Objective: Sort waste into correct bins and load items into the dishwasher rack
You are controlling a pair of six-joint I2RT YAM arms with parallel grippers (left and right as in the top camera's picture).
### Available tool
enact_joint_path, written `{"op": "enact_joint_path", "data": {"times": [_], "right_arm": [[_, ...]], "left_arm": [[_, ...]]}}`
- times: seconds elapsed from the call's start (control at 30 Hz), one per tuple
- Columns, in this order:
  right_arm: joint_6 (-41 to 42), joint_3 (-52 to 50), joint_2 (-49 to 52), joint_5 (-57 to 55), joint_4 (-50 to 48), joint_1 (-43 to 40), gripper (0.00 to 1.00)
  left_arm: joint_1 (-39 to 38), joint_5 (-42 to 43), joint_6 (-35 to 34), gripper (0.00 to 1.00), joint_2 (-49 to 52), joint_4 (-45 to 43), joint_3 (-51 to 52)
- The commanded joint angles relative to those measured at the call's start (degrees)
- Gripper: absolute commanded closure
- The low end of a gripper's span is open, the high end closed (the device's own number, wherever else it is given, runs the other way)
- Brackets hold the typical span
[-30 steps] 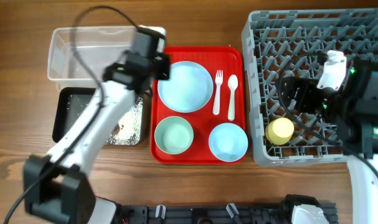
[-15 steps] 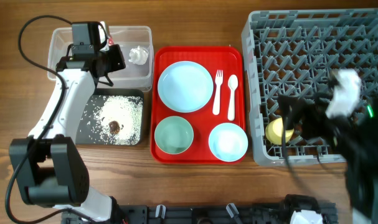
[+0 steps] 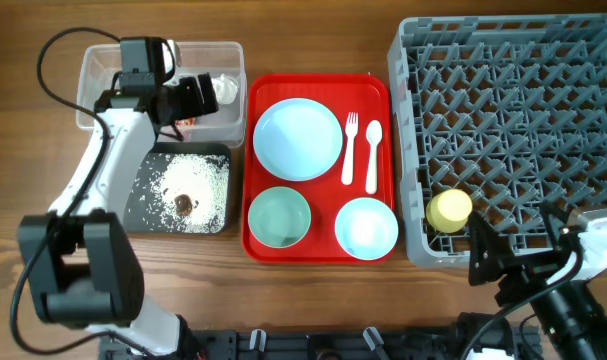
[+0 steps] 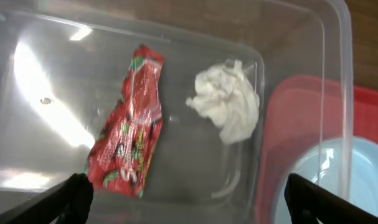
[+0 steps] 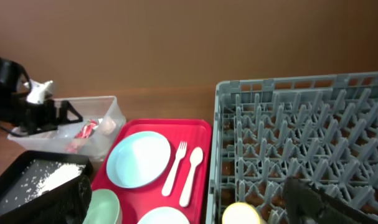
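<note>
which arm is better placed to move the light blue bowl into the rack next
Right. The right gripper is open by the rack, close to the light-blue bowl; the left gripper hangs over the clear tub, beyond the red tray.

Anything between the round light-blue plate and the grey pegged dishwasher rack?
Yes: the white plastic fork and spoon lie on the red tray between the plate and the rack. Nothing else visible.
</note>
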State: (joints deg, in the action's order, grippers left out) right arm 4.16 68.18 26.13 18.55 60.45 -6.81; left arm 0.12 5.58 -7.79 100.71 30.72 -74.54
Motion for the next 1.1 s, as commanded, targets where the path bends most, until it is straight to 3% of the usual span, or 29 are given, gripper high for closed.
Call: {"op": "enact_joint_path", "data": {"times": [0.0, 0.2, 0.37, 0.5, 1.07], "right_arm": [[-1.01, -0.42, 0.33, -1.2, 0.11, -0.13, 0.0], [-0.98, -0.42, 0.33, -1.2, 0.13, -0.13, 0.0], [-1.01, -0.42, 0.33, -1.2, 0.28, -0.13, 0.0], [-1.01, -0.42, 0.33, -1.22, 0.5, -0.13, 0.0], [-1.01, -0.42, 0.33, -1.2, 0.55, -0.13, 0.0]], "left_arm": [[-0.22, 1.46, -0.17, 0.0, -9.99, 4.85, -2.34], [-0.66, 2.64, -3.61, 0.0, -20.04, 11.78, -2.34], [-0.66, 10.19, -9.29, 0.0, -25.03, 16.31, -2.34], [-0.66, 13.03, -9.4, 0.0, -27.45, 18.16, -2.34], [-0.57, 11.04, -8.92, 0.0, -29.92, 25.9, -2.25]]}}
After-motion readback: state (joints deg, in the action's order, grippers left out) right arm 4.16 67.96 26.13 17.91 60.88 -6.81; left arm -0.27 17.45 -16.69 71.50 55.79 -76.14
